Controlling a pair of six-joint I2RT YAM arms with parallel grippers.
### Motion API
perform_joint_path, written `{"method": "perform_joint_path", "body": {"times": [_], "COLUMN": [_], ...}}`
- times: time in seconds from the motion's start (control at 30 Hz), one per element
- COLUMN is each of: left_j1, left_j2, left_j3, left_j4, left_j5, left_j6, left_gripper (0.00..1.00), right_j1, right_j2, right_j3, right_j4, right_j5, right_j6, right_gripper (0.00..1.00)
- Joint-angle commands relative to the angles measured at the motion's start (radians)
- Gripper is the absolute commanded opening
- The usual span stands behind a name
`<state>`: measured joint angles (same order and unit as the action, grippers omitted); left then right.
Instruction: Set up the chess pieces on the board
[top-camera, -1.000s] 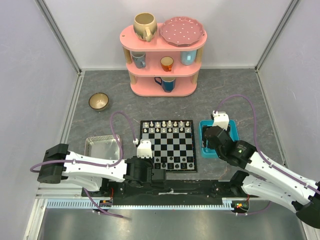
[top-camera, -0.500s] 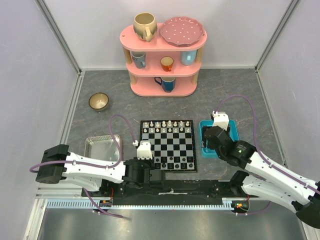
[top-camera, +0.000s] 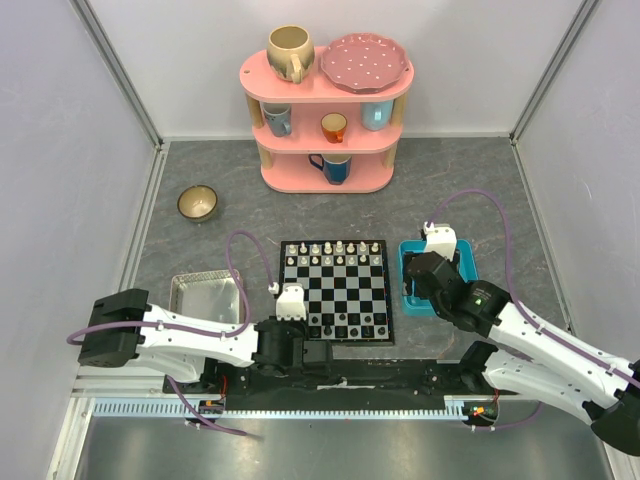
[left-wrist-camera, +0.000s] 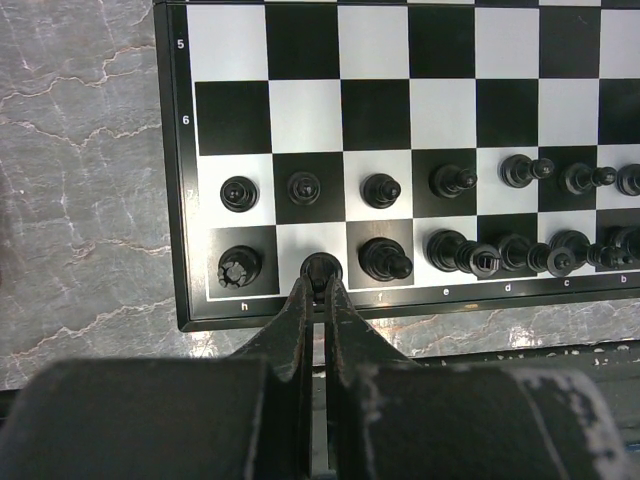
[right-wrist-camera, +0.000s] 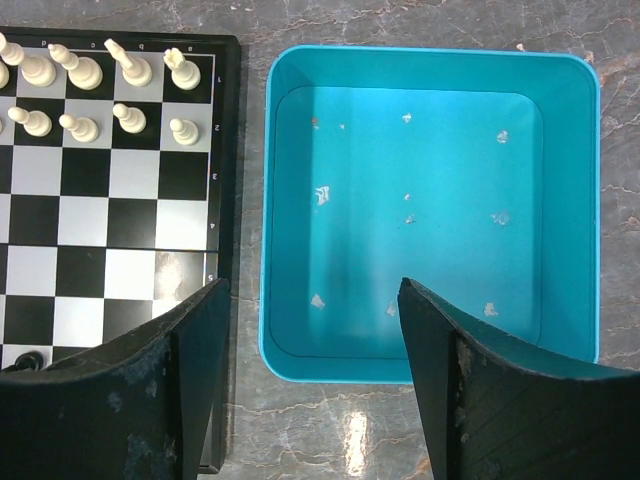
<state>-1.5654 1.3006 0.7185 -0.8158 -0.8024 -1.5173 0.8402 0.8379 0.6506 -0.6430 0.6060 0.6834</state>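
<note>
Low at the near edge of the flat black-and-white checked chessboard (left-wrist-camera: 305, 115), the left gripper (left-wrist-camera: 318, 295) pinches a small black chess piece (left-wrist-camera: 320, 268).
Its jaws are almost closed on that piece, which stands on a white back-row square among other black figures. The right gripper (right-wrist-camera: 312, 330) hangs spread wide, holding nothing, over the turquoise rectangular plastic tray (right-wrist-camera: 430, 60) just beside the board.

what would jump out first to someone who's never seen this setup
A black-and-white checked chessboard sits mid-table, cream chess pieces along its far edge, black chess pieces along the near one. The left gripper is pinched on one black piece in the nearest row, while the right gripper hangs open over a turquoise rectangular tray beside the board. A pink three-tier shelf stands at the back.
</note>
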Motion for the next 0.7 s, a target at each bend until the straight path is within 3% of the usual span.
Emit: {"method": "perform_joint_path", "body": {"times": [0.0,0.67], "left_j1": [0.008,0.03], "left_j2": [0.008,0.011], "left_j3": [-0.01,-0.028], "left_j4": [0.017,0.069], "left_j5": [-0.05,-0.032], "left_j6": [0.006,0.048], "left_gripper": [0.02,0.02], "right_j1": [-0.006,-0.006], "right_j2": [0.003,0.001], "right_j3": [0.001,0.001], "right_j4": [0.022,0.022], "right_j5": [0.001,-0.002], "right_j6": [-0.005,-0.007], "right_gripper": [0.76,0.77]}}
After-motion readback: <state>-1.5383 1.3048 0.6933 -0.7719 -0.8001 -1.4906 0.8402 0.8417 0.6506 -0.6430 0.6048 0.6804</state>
